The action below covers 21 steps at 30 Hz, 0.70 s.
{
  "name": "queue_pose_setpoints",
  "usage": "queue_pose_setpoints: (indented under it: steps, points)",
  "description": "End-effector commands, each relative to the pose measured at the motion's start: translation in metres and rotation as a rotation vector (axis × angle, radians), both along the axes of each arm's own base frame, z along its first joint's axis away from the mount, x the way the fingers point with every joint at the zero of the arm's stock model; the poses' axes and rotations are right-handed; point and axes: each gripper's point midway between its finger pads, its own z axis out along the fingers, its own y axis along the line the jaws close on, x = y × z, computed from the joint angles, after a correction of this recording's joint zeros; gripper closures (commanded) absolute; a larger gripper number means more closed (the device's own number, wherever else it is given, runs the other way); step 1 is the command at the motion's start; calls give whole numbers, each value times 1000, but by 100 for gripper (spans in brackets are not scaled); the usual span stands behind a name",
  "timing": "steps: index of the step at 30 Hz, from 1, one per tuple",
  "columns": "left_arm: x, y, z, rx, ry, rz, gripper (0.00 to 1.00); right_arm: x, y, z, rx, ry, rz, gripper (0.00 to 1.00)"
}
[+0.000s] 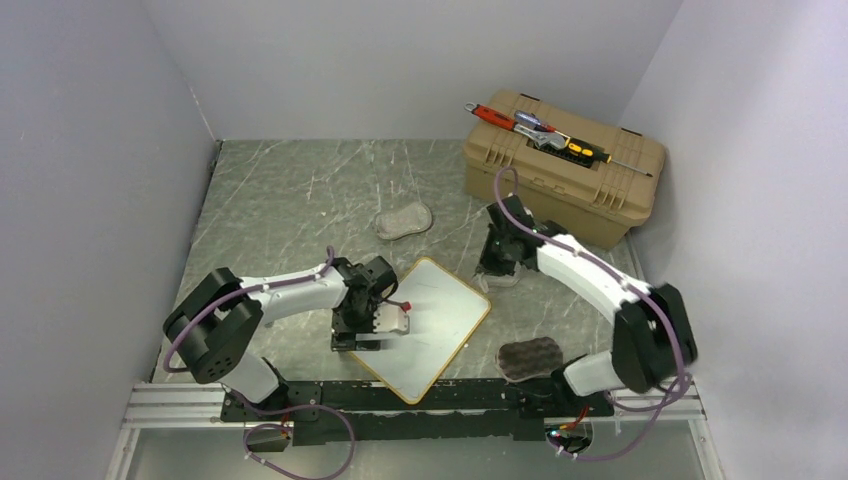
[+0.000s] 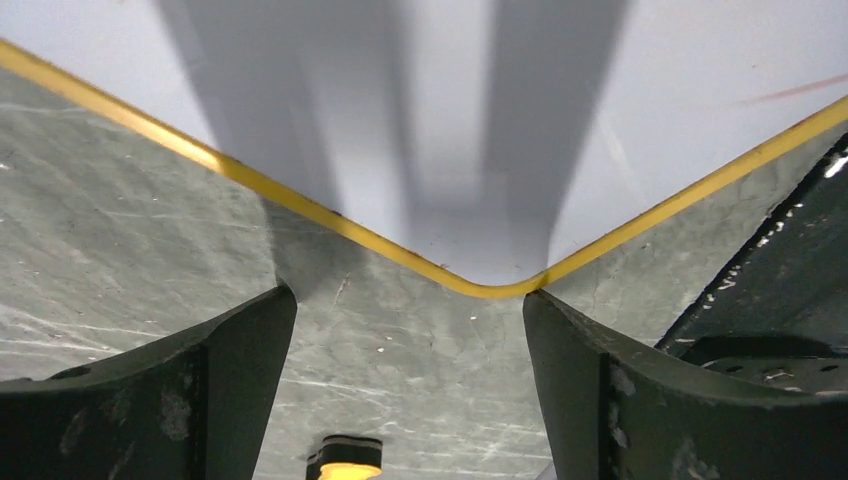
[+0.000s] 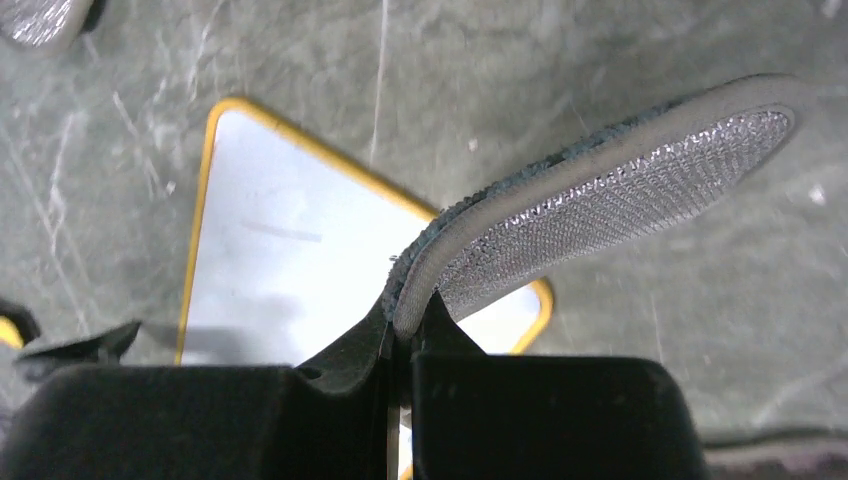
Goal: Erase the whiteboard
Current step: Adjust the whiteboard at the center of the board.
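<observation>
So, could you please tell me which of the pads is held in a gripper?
The mesh-faced pad, pinched in the right gripper; the grey pad and dark wavy sponge lie free on the table.

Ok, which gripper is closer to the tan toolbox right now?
Right. The right gripper, jaws shut on a mesh-faced sponge, hangs just in front of the tan toolbox. The left gripper, jaws open, sits at the near-left corner of the whiteboard, farther off.
</observation>
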Motion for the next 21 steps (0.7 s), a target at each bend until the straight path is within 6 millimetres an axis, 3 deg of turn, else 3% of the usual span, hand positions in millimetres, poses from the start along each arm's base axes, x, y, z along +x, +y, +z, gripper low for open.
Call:
queue_pose_setpoints:
  steps: [1,6,9,15,18,21]
  points:
    - [7,-29,2,-184,67,64,10,-57,-30,5,-59,91,-15,100]
    - [26,-22,23,-242,45,149,7,-122,-21,-27,-17,227,35,100]
    - [40,-19,40,-262,22,212,1,-141,-16,-47,-14,287,52,100]
    - [83,5,68,-244,-105,385,1,-116,3,-65,-1,263,67,100]
    - [106,29,65,-203,-149,513,0,-99,11,-70,-10,241,62,100]
    - [102,35,54,-241,-5,598,0,-83,16,-74,-11,214,45,100]
